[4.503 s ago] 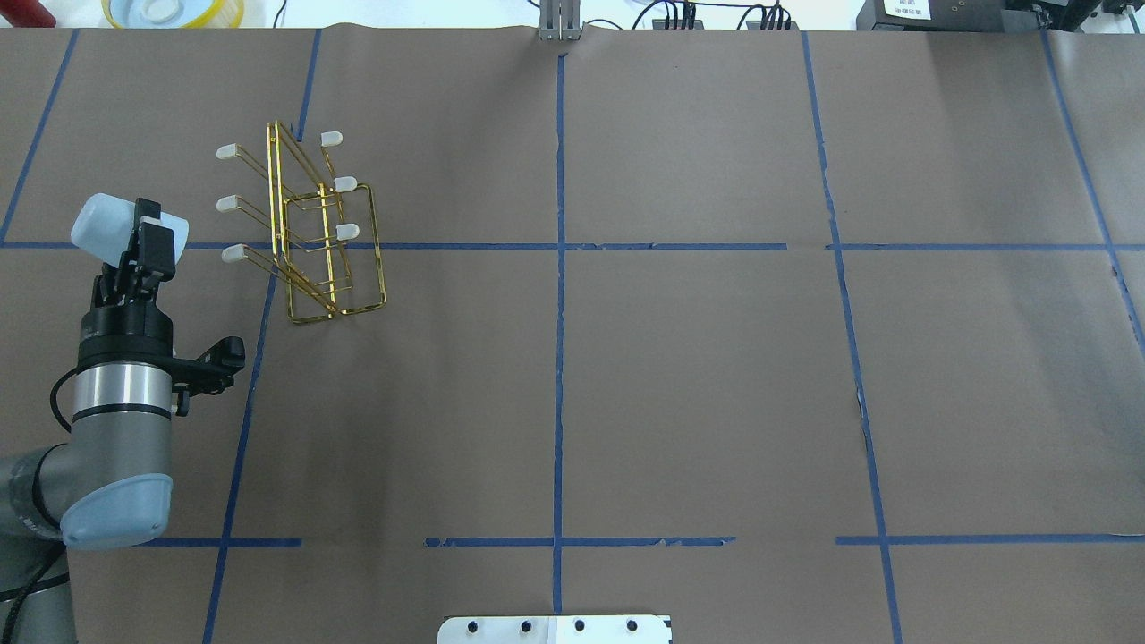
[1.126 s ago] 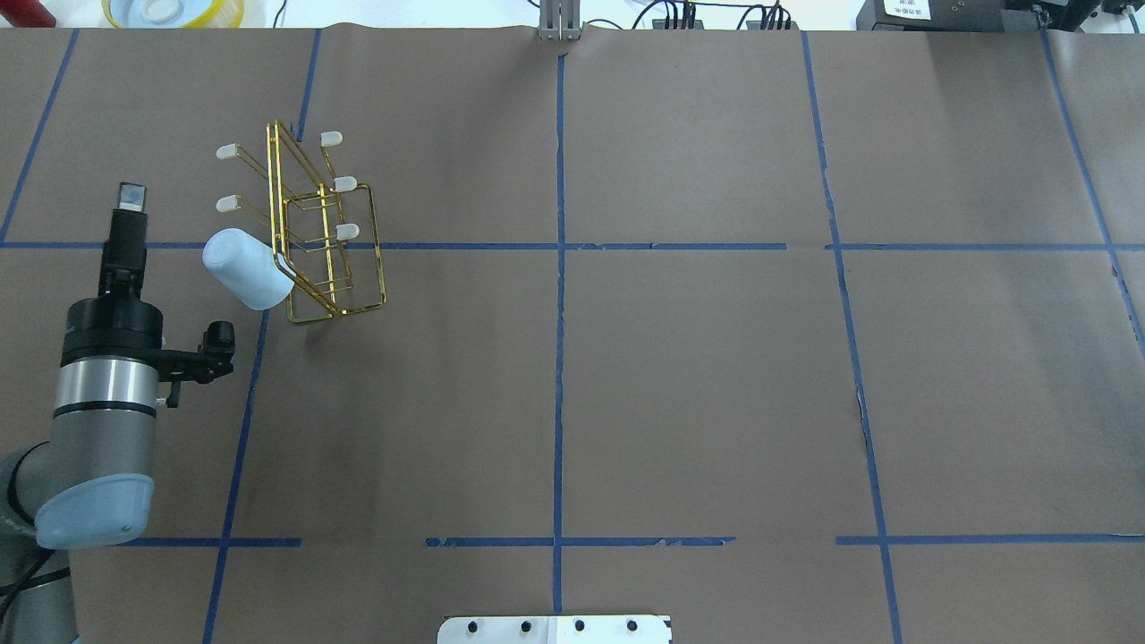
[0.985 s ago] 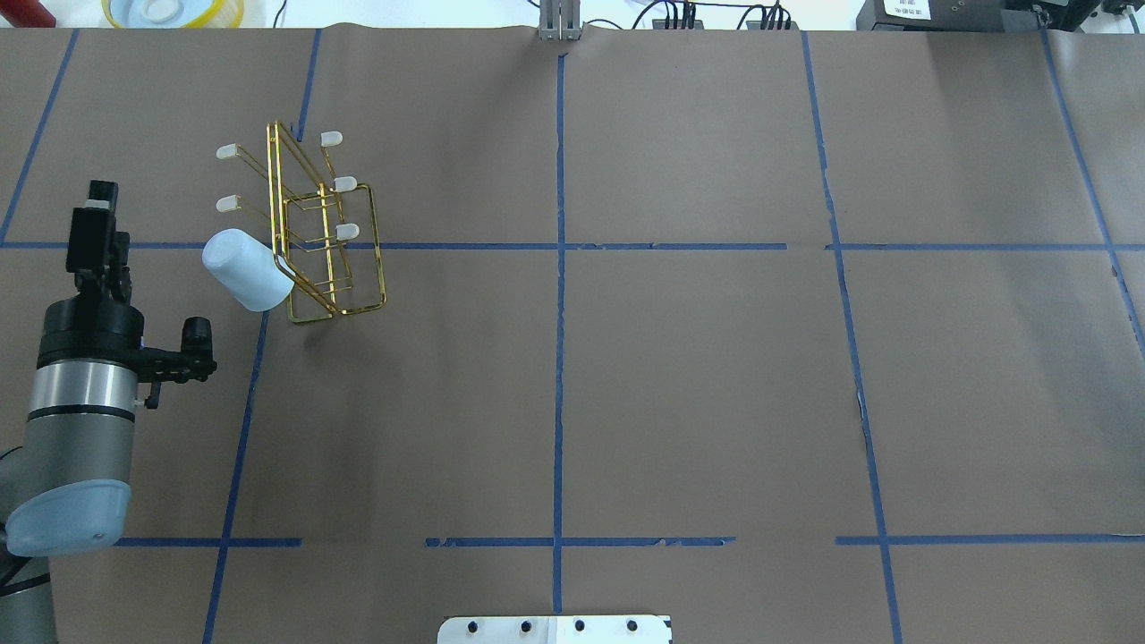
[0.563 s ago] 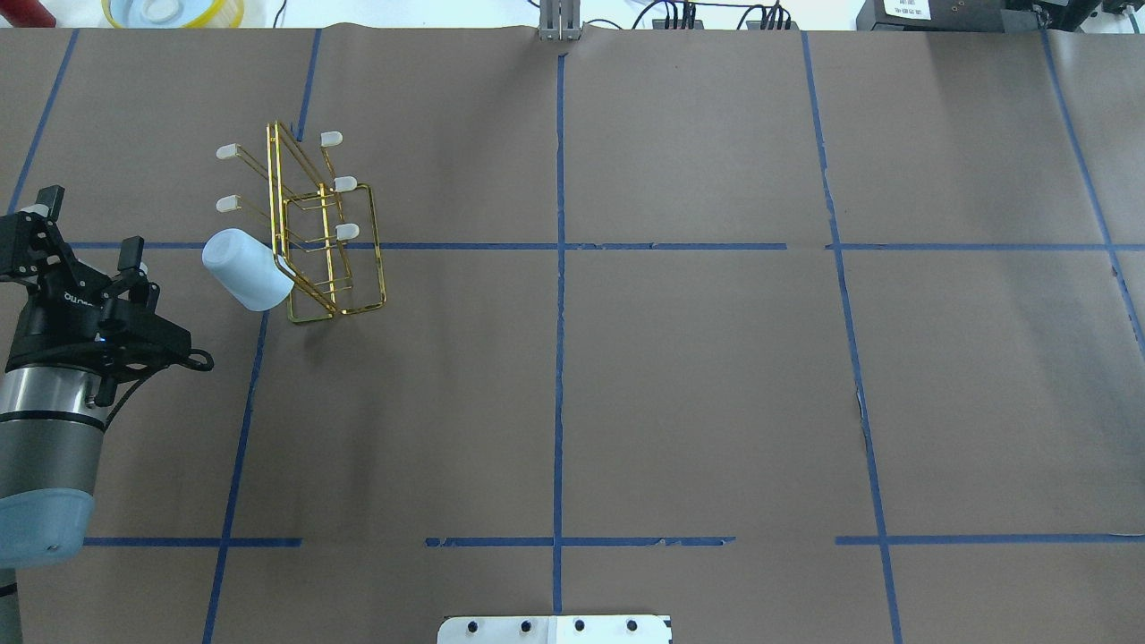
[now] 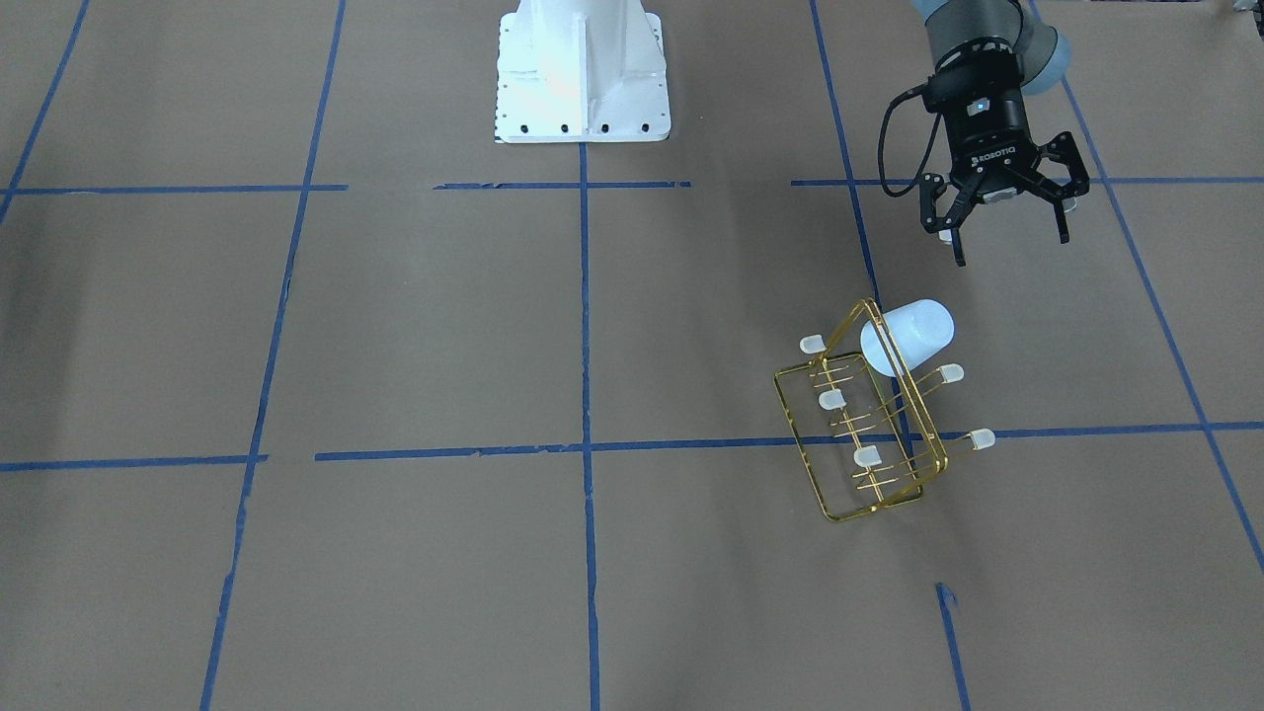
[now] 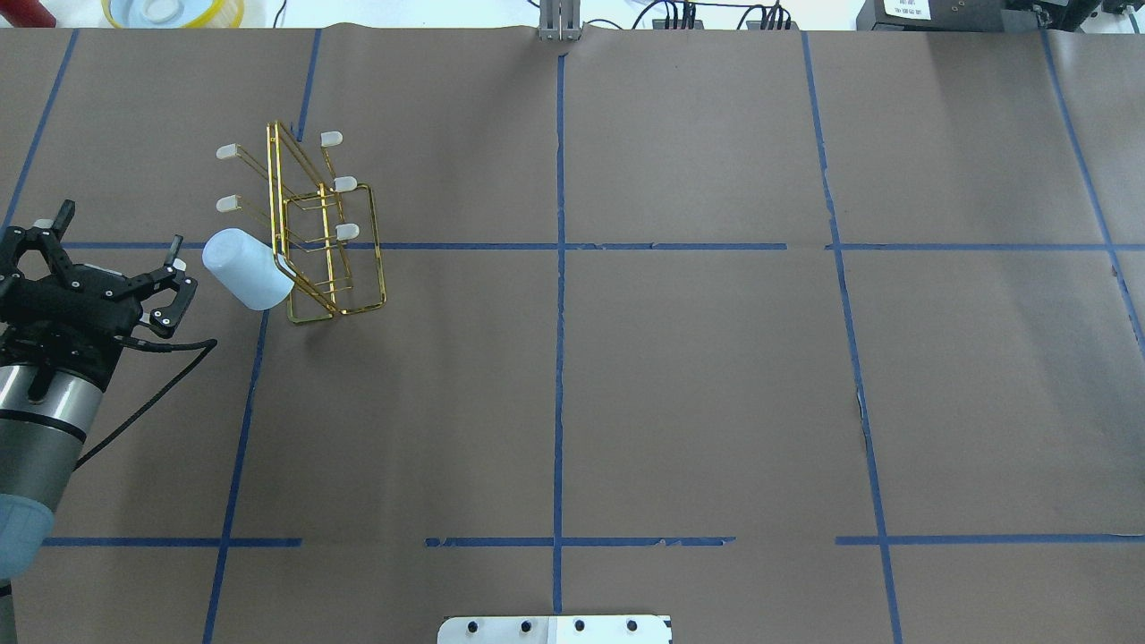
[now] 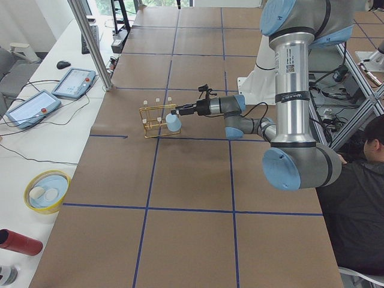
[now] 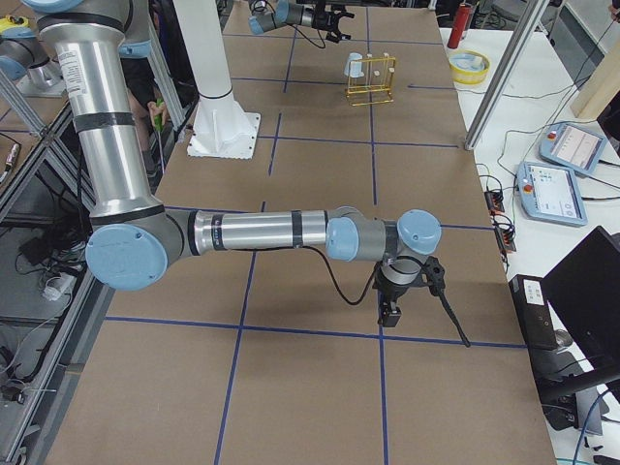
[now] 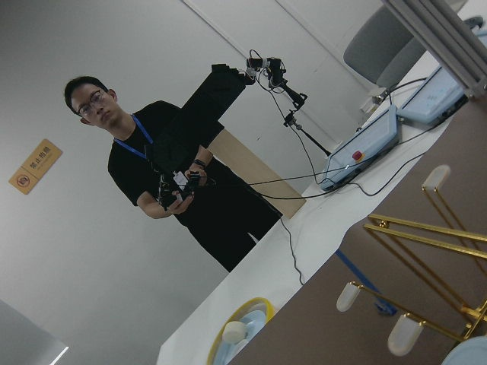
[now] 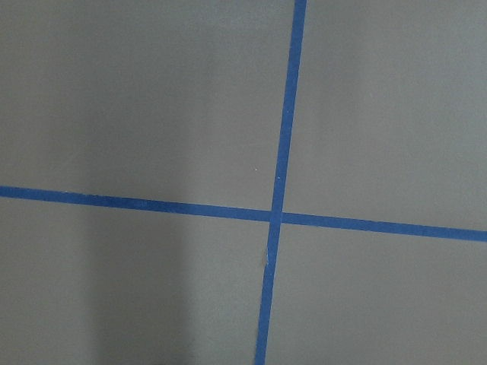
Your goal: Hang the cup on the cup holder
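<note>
The pale blue cup [image 6: 246,280] hangs tilted on the nearest left prong of the gold wire cup holder [image 6: 333,268], its closed end pointing away from the rack. It also shows in the front view [image 5: 910,335] on the holder [image 5: 869,464]. My left gripper [image 6: 121,234] is open and empty, to the left of the cup and apart from it; in the front view [image 5: 1009,247] it hovers behind the cup. My right gripper [image 8: 388,313] shows only in the right side view, low over the table far from the rack; it is open.
A yellow-rimmed bowl [image 6: 170,11] sits beyond the table's far left edge. The white robot base [image 5: 581,69] stands at the table's middle near edge. An operator [image 9: 163,182] stands past the far side. Blue tape lines [image 10: 278,215] cross the brown table cover.
My left gripper earlier held the cup left of the rack. The cup now hangs on the prong, and the gripper has let go, risen a little, and turned with its fingers spread.
</note>
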Available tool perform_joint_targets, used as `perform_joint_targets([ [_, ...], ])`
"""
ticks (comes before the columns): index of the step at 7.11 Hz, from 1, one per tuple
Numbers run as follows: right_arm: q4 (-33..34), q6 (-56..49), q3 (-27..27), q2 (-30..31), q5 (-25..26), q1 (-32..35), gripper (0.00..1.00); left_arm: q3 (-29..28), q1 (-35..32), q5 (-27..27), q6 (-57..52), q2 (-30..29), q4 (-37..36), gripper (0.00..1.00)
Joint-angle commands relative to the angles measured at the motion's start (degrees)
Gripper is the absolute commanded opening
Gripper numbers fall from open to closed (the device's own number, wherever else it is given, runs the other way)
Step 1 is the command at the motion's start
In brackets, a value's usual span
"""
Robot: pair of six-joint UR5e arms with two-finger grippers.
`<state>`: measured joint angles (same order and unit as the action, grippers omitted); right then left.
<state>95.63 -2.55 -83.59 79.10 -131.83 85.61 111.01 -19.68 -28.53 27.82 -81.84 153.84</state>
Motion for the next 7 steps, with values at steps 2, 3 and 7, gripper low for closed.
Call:
perform_joint_targets([
  [2, 0.00, 0.00, 0.00, 0.00, 0.00, 0.00, 1.00, 1.22, -7.88, -18.33, 9.87, -0.16, 6.03, 1.00],
  [3, 0.00, 0.09, 0.00, 0.00, 0.00, 0.00, 1.00, 1.22, -10.96, -25.27, 9.97, -0.08, 5.95, 1.00],
  [7, 0.00, 0.00, 0.00, 0.00, 0.00, 0.00, 1.00, -3.76, -24.50, -53.41, 10.77, -0.16, 2.45, 1.00],
])
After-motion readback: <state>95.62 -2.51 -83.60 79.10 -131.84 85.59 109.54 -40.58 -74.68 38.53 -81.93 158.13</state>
